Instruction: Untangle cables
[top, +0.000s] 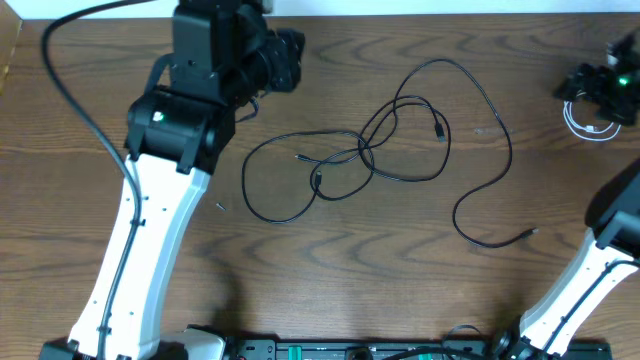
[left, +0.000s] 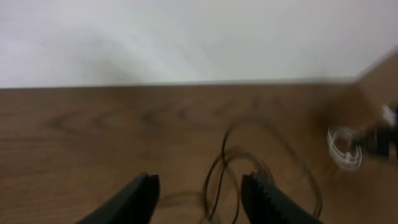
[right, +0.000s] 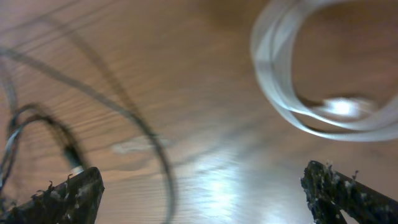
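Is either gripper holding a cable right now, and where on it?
Neither holds anything. The left gripper is open near the tangled thin black cables; the right gripper is open, the coiled white cable lying clear of its fingers.

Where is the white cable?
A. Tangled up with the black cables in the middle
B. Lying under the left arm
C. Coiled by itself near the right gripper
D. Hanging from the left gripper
C: the white cable lies coiled at the table's right side by the right gripper, apart from the tangled black cables in the middle.
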